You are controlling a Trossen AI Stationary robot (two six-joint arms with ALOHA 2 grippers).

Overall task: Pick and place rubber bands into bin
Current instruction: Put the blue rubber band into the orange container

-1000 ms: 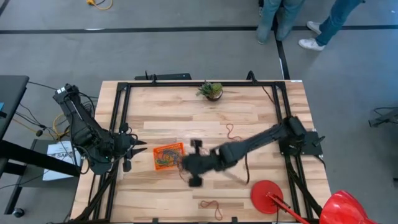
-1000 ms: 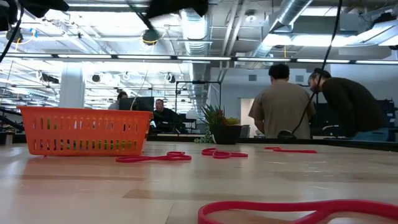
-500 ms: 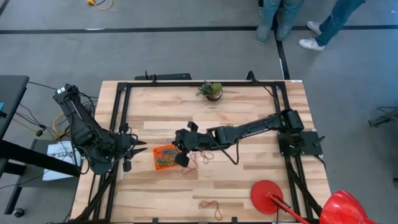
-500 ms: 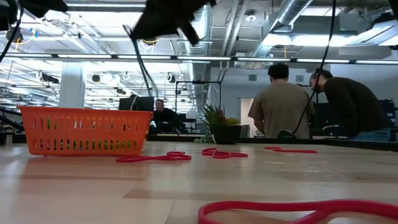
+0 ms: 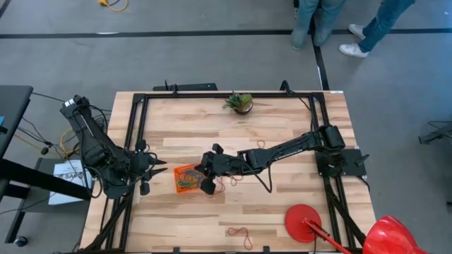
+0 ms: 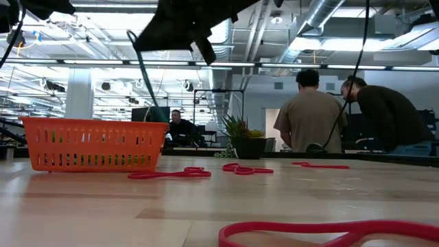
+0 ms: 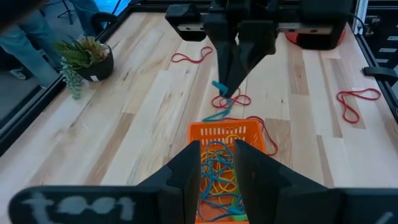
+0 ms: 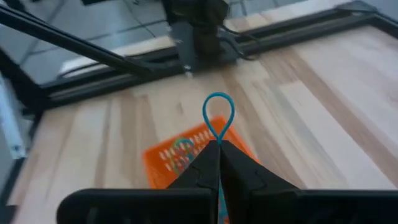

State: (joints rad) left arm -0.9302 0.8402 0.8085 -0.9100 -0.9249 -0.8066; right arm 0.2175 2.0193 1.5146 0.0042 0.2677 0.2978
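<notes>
The orange mesh bin [image 5: 189, 177] stands left of the table's middle and holds several tangled bands [image 7: 217, 177]. My right gripper [image 5: 210, 171] hovers at the bin's right side, shut on a teal rubber band [image 7: 222, 102]. In the low view it fills the top [image 6: 185, 20], and the band [image 6: 142, 75] hangs down beside the bin [image 6: 92, 144]. My left gripper [image 5: 161, 169] waits open, just left of the bin. Red bands [image 5: 263, 148] [image 5: 240, 232] lie flat on the table. My right gripper pinches the teal rubber band between its two shut fingers, coming from the right and pointing more sideways than down. A small loop [image 8: 217, 115] stands out past the fingertips [image 8: 211, 163]. The rest hangs slack below, lifted off the table, its lower end [image 7: 210, 116] by the bin's right rim.
A potted plant [image 5: 240, 103] stands at the far edge. A flat red disc [image 5: 304, 222] lies at the near right. More red bands [image 6: 171, 173] [image 6: 243, 169] [image 6: 329, 230] are scattered on the wood. People stand beyond the table's far side [image 6: 312, 113].
My right gripper has swung from right of the bin's near corner toward the table's left and far side. It has come beside the bin's right rim, staying shut with the teal band hanging from it. The left arm has kept still.
</notes>
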